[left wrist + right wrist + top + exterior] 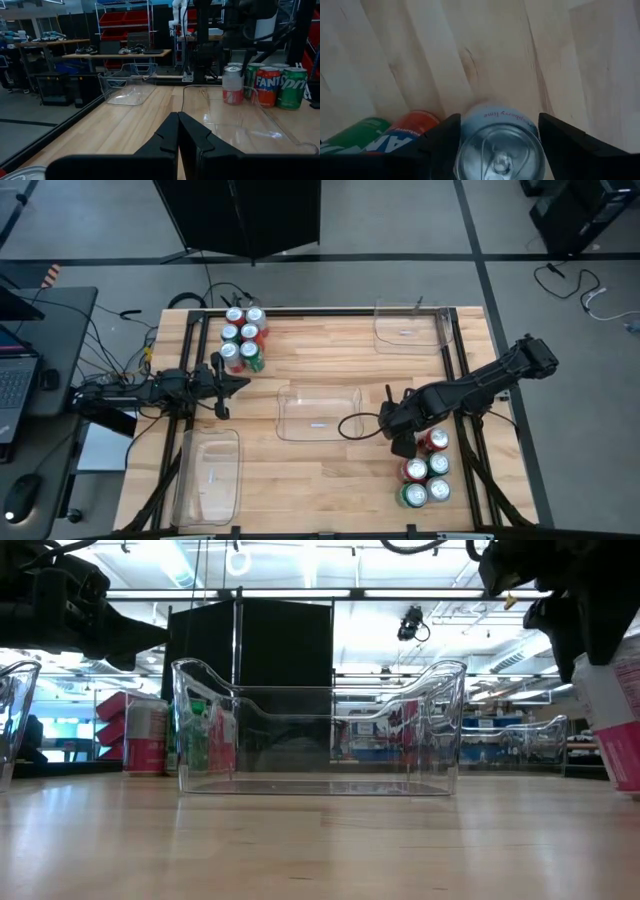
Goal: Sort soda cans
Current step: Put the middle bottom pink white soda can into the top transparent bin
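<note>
Two groups of soda cans stand on the wooden table: one by the far left edge (243,340), one near the right edge (427,478), with red, green and silver-white bodies. My right gripper (402,442) is over the right group's far left corner, opening around a silver-white can (500,150). An orange-red can (412,125) and a green can (360,131) stand beside it. My left gripper (243,383) is shut on nothing and hovers just near of the far left group. In the left wrist view its fingers (178,127) point level across the table at the right group (268,86). My right gripper is letting go of the silver-white can, its upper wall (470,116) between the two fingers (445,137), one on either side. The fingers come from above, pointing down. The can is upright, and in the low view its base (622,780) appears to rest on the table.
Three clear plastic bins sit on the table: one in the middle (320,412), one at the far right (410,328), one at the near left (210,475). Bare wood lies between them. Black frame rails (462,350) run along the table's sides.
</note>
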Controlling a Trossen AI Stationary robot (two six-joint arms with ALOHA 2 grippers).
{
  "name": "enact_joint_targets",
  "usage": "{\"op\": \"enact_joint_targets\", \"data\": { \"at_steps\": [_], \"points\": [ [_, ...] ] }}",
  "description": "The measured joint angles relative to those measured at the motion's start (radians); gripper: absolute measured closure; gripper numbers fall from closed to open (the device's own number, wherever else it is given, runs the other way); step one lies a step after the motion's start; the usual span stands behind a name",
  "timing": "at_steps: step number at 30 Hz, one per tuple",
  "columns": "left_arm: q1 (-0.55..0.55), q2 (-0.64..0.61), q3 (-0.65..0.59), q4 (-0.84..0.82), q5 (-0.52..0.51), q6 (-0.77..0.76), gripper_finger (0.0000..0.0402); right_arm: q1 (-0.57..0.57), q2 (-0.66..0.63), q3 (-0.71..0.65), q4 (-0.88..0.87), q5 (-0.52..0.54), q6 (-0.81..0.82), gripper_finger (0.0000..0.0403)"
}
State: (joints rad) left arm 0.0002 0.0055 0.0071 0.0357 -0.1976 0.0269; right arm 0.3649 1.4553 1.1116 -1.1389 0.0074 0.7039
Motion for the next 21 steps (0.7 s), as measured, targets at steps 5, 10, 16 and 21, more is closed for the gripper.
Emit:
{"op": "enact_joint_targets", "data": {
  "at_steps": [5,10,16,21],
  "points": [
    [0.0,0.0,0.0,0.001,0.0,0.0,0.0391,0.0,0.0,-0.001,-0.001,-0.001,0.01,0.0106],
    [0.0,0.0,0.0,0.002,0.0,0.0,0.0391,0.0,0.0,0.017,-0.054,-0.018,0.011,0.0079],
    [0.0,0.0,0.0,0.009,-0.004,0.0,0.0391,0.004,-0.002,0.162,-0.203,-0.025,0.043,0.0068],
    [0.0,0.0,0.0,0.005,-0.004,-0.004,0.0391,0.051,-0.003,0.199,-0.248,-0.064,0.093,0.0065]
  ]
}}
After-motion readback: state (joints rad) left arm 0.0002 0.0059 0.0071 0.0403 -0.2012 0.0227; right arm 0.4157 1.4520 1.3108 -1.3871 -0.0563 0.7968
